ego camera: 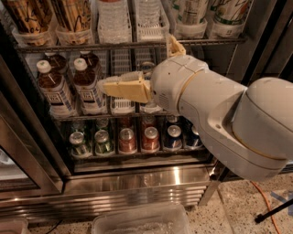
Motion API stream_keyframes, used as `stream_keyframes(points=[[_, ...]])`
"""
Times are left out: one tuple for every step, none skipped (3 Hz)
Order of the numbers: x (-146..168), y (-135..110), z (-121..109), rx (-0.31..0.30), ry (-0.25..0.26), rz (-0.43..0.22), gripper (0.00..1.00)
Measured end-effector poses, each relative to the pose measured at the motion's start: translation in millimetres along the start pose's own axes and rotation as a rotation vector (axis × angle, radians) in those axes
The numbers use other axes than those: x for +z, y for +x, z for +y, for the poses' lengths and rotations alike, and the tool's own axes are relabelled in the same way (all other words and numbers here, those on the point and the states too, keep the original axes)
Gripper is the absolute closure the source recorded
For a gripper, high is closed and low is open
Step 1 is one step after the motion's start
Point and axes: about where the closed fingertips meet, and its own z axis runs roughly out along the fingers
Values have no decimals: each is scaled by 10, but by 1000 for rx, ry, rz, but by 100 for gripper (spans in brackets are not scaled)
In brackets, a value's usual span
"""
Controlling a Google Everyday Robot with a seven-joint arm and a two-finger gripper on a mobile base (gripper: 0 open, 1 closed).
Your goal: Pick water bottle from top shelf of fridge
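Observation:
Two clear ribbed water bottles stand in white slotted lane trays on the top shelf [59, 46] of the fridge [137, 180]: one [110, 14] with a red-edged label band at its top, the other [149, 10] to its right. My gripper [137, 64] hangs below them, in front of the middle shelf. It is open and empty. One tan finger [122, 87] points left and the other [176, 46] points up by the top shelf's front wire. My white arm covers the right of the middle shelf.
Tall printed cans [27, 16] flank the water bottles on the top shelf. Brown-liquid bottles with white caps [51, 89] stand at the middle shelf's left. Small cans [127, 139] line the bottom rack. A clear plastic bin [142, 221] and an orange cable [265, 205] lie on the floor.

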Motion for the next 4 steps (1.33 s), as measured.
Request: stream_keyframes(points=[[-1,1,-28,-11,-4,-18,0],[99,-13,-81,12,-13,-76,0],[254,-36,-169,35,8,-130,0],[254,-36,-169,35,8,-130,0]])
